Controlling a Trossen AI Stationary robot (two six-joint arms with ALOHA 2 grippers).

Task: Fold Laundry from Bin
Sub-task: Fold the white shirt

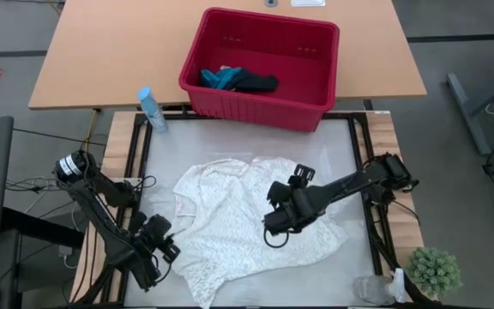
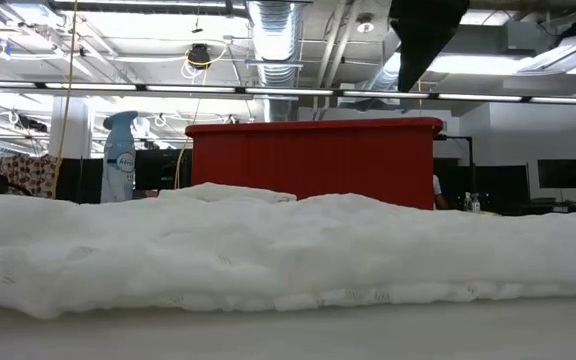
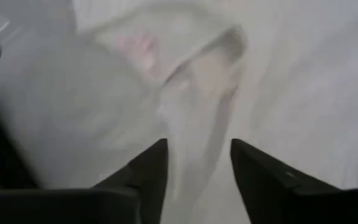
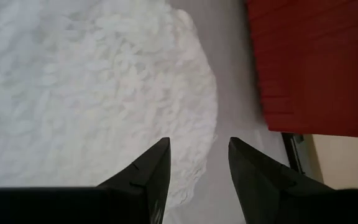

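The large white lacy cloth (image 1: 247,223) lies spread and rumpled on the table's middle; it spans the width of the low view (image 2: 268,240). The red bin (image 1: 264,64) stands at the table's far edge, with the teal item (image 1: 221,79) and the dark item (image 1: 256,83) lying on its floor. My left gripper (image 1: 159,245) is open at the cloth's left edge, with a fold of the cloth (image 3: 197,81) ahead of its fingers (image 3: 148,168). My right gripper (image 1: 283,216) is open above the cloth's middle (image 4: 92,81), pointing down and to the left. My left gripper has its open fingers above the white cloth's left edge (image 3: 191,124).
A pale blue spray bottle (image 1: 151,109) stands left of the bin and shows in the low view (image 2: 119,155). A small green plant (image 1: 436,270) and a clear object (image 1: 376,287) stand at the near right corner. A wooden table (image 1: 101,51) lies behind the bin.
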